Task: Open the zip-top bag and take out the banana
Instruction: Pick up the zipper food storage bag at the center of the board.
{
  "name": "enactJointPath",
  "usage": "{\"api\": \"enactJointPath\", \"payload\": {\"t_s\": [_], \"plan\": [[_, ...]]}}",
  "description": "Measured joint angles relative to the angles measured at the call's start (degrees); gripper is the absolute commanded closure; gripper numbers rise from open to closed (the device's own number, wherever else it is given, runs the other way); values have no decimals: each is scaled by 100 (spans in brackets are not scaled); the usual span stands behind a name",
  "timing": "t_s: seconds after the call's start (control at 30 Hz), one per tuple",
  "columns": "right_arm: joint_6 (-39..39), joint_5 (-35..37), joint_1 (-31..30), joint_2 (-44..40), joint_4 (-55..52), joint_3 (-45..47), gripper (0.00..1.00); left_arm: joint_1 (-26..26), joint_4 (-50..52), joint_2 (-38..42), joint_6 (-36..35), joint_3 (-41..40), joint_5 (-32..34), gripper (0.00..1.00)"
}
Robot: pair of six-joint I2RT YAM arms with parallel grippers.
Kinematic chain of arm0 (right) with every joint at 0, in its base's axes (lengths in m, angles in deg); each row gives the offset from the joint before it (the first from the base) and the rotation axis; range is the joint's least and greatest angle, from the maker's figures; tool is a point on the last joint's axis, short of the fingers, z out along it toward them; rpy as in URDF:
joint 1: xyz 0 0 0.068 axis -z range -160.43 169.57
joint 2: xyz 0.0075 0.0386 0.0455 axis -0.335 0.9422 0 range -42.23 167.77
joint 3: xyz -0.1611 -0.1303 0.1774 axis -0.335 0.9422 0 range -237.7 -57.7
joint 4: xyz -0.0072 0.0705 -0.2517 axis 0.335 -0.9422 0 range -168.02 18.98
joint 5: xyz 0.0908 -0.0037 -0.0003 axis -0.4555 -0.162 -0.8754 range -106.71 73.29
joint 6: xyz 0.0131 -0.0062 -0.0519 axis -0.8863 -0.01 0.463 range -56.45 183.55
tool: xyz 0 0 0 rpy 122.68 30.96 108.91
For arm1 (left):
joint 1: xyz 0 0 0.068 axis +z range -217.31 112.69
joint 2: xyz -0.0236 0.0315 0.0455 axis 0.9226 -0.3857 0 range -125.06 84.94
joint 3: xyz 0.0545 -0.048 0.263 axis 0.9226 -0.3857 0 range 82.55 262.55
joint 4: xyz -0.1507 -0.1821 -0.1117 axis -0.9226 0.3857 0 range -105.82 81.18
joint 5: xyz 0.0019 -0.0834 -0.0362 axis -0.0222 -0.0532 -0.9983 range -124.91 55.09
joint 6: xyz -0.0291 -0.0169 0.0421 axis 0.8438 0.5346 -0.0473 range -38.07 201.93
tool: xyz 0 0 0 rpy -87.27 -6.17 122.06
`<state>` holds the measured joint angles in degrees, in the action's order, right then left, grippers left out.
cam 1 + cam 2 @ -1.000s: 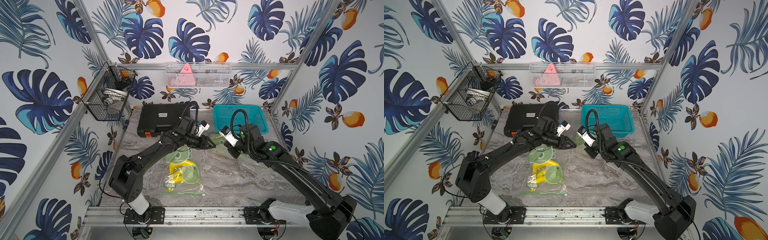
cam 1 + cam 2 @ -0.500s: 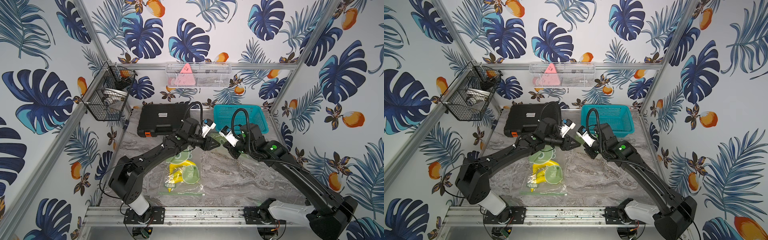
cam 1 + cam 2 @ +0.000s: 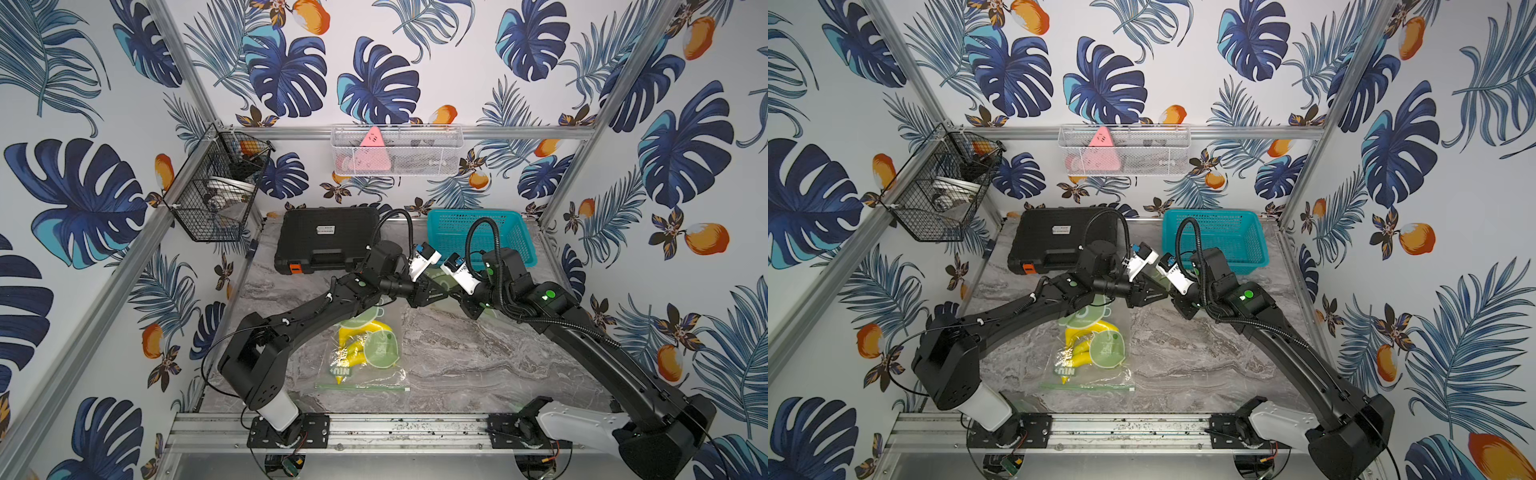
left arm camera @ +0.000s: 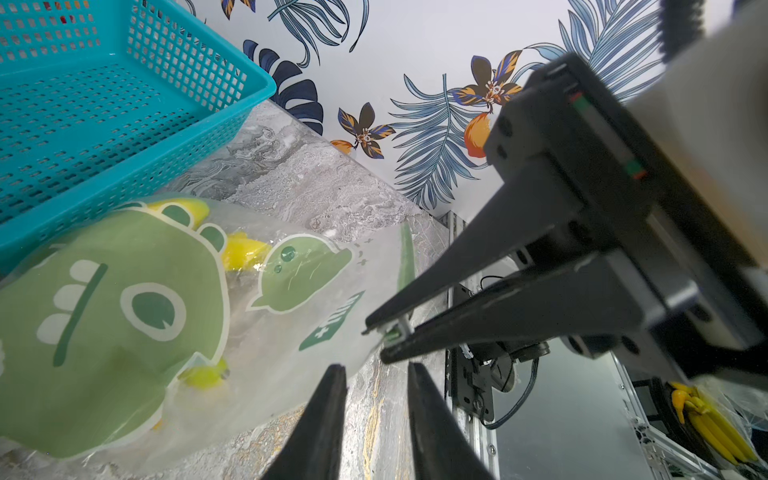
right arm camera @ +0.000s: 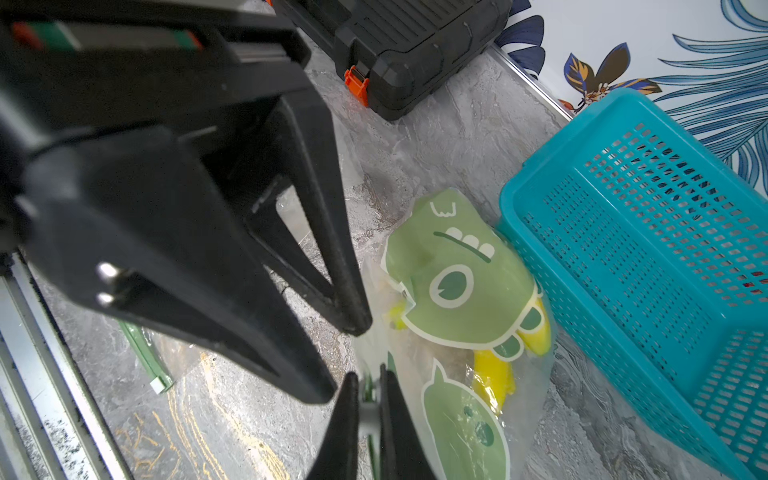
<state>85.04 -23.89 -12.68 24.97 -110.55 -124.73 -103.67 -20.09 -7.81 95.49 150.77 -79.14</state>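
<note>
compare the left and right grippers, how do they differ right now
The right gripper is shut, pinching the green zip edge of the bag; the left gripper stands open with nothing between its jaws. The right gripper grips the bag, while the left gripper only hovers beside that same edge. Both have black tapered fingers and point at each other, tips close, near the basket.

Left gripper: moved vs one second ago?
Yes. In a top view the left gripper has shifted sideways, away from the black case and toward the teal basket.
</note>
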Motion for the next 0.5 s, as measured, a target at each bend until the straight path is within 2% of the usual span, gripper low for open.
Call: {"api": "enactJointPath", "payload": {"t_s": [0.17,0.3,0.5], "plan": [[2,-92,79,-11,2,-20,100,0,-140,92,-153,-208,-20,63],[2,-173,96,-31,0,-50,100,-4,-264,70,-286,-269,-9,55],[7,-299,111,-55,-50,-61,100,-4,-610,-87,-433,-337,37,50]]}}
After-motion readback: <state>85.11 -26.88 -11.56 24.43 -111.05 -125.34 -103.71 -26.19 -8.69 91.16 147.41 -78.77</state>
